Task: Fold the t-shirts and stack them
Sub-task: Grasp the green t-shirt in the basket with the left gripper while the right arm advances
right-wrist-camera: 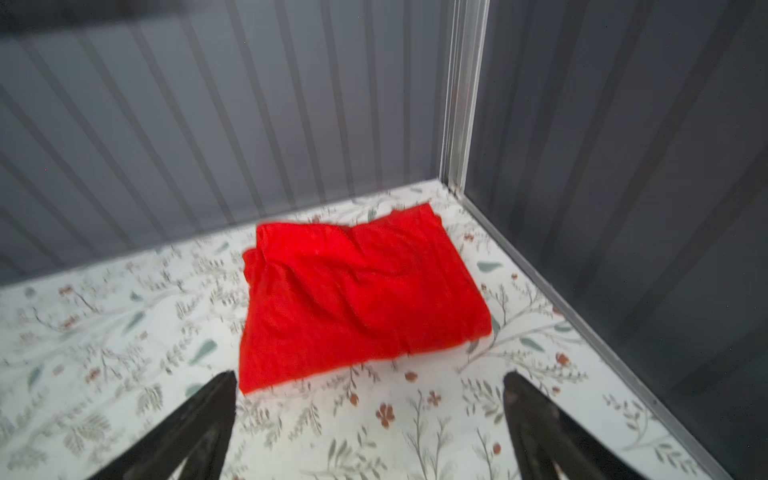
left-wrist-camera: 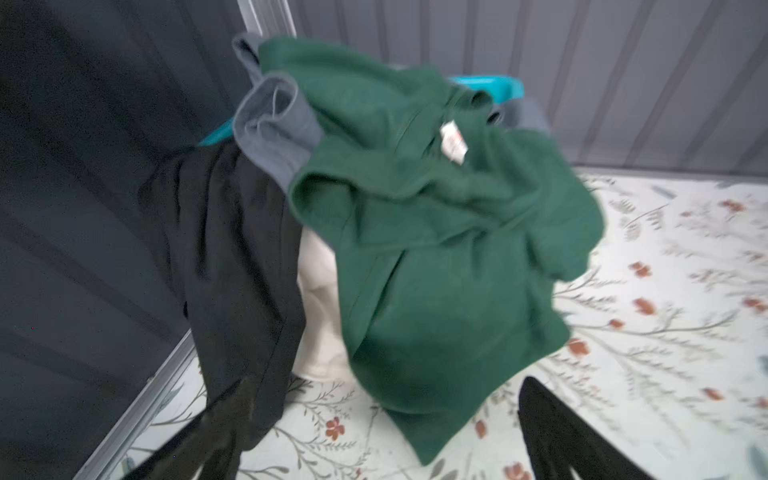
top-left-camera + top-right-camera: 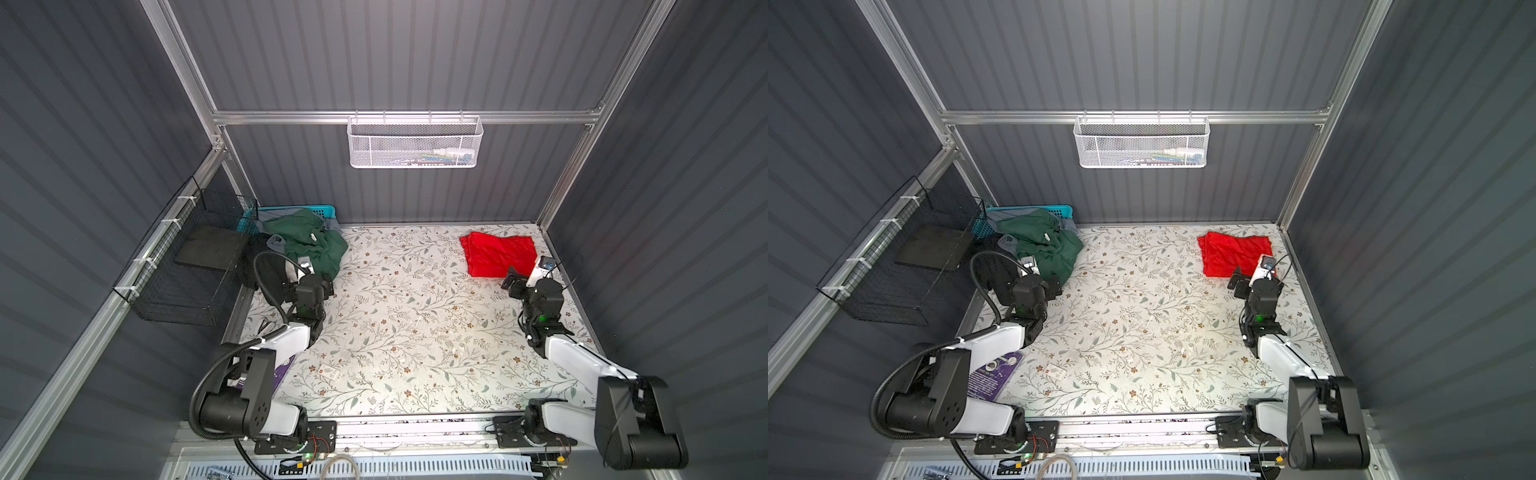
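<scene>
In both top views the two arms reach up from the bottom edge over the floral table [image 3: 415, 332]. The left gripper [image 3: 328, 284], left of centre, has its jaws wide apart and empty, aimed at the hem of the dark green t-shirt [image 3: 316, 245]. The right gripper [image 3: 510, 277], at the right, is equally spread and holds nothing, just short of the near edge of the red t-shirt [image 3: 496, 253]. The red one lies as a folded rectangle at the upper right of the table. The green one is crumpled at the upper left, spilling from a teal basket [image 3: 320, 209] over a black garment [image 2: 232, 249], a white one [image 2: 320, 316] and a grey one [image 2: 270, 120]. The red shirt looks finished, so the step in hand is probably fetching the green one. That calls for the left jaws to close on green cloth alone, clear of the layers beneath. The shirt must then be drawn to the bare middle for both arms to spread it.
</scene>
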`<state>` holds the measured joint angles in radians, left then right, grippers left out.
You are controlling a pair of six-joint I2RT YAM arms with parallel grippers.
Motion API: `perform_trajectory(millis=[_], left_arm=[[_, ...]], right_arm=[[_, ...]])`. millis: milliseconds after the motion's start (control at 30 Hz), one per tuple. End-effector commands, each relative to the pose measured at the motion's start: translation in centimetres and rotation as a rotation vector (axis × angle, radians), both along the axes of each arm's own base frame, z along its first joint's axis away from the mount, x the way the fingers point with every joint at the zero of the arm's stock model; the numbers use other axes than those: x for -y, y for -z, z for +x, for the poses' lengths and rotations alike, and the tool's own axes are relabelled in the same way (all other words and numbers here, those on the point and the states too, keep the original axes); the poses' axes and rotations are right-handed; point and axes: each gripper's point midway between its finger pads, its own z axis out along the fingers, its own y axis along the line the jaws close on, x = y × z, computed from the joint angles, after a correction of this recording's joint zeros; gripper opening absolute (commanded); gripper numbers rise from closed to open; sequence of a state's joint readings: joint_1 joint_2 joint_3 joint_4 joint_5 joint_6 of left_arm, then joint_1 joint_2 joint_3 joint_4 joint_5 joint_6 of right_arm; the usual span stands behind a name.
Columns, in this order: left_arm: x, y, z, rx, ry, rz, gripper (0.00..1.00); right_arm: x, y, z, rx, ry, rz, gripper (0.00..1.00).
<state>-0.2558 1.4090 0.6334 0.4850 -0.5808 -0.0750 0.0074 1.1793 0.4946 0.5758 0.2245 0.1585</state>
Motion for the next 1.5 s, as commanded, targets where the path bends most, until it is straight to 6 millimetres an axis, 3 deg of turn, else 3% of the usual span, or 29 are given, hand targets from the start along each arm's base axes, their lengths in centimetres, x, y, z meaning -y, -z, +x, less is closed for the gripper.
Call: perform_trajectory(millis=[0,33,133,333,467,633,867,1033,1167,1233,1467], left_arm=[[0.4,-2.0,-0.6,-0.137,-0.115,0.029,1.0],[0.3,-2.3,-0.5,-0.184,-0.133,0.025,1.0],[0.6,-3.7,0.9,-0.276,-0.167,0.04,0.99],[2.6,-3.3,4.7,-0.44,-0.118,0.074,0.9],[3.8,-1.8,6.5,-0.538,-0.048,0.024,0.89],[2.9,-0.8,7.8,-0.578,-0.076,0.071,0.87],[-0.1,1.3,9.2,-0.643,-0.146,0.123,0.76],[-0.4,1.7,10.2,-0.624,-0.129,0.087,0.48],[-0.4,1.0,10.9,-0.615,-0.122,0.103,0.07],[-0.6,0.0,11.1,-0.592,-0.135,0.112,0.01],[0.4,-4.2,11.7,-0.504,-0.104,0.097,0.0]], right_arm=[[-1.2,1.1,-0.9,-0.122,-0.017,0.189,0.99],[-1.8,-0.1,-1.1,-0.106,-0.046,0.237,0.99],[-4.2,-1.1,-1.4,-0.153,-0.14,0.378,0.99],[-7.1,-1.9,-2.5,-0.279,-0.257,0.481,0.99],[-7.4,-1.6,-3.5,-0.341,-0.263,0.475,0.99],[-8.6,-1.2,-4.8,-0.38,-0.333,0.481,0.99],[-9.7,-0.7,-6.0,-0.398,-0.374,0.534,0.99],[-9.3,-0.4,-6.2,-0.377,-0.338,0.552,0.99],[-9.6,-0.6,-6.5,-0.361,-0.348,0.562,0.99],[-9.9,-0.5,-6.7,-0.363,-0.352,0.56,0.99],[-10.9,0.5,-6.5,-0.398,-0.364,0.557,0.99]])
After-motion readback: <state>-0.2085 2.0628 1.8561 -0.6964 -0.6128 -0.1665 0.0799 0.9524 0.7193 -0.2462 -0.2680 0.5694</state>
